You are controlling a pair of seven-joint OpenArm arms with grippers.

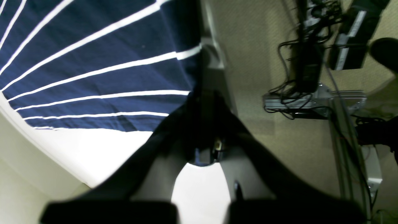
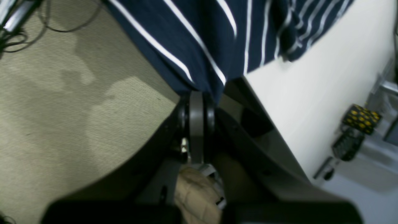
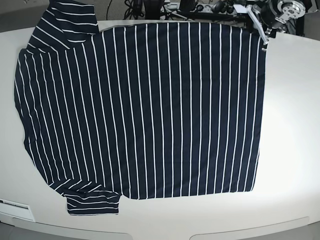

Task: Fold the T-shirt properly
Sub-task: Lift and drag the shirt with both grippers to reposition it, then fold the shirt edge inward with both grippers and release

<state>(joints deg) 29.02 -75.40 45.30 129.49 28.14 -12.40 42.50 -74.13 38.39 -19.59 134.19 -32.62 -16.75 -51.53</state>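
Nearest us, and the largest thing here, the white surface is carrying the one T-shirt, which is lying spread flat across most of it. We are judging that the T-shirt is lying smoothed out like this so that the first fold can start from straight edges; no fold is showing yet.

Its two sleeves are pointing away from the body at the collar end: one is reaching the surface's far rim and one is lying at the near side.

We are counting two pincers. The left pincer is sitting closed at the T-shirt's far hem corner. We cannot tell whether cloth is caught between its tips.

The right pincer is out of the base view. Its own camera shows it raised beyond the far rim, clamping a bunch of the T-shirt's cloth that is draping over that rim, probably to lift that end.
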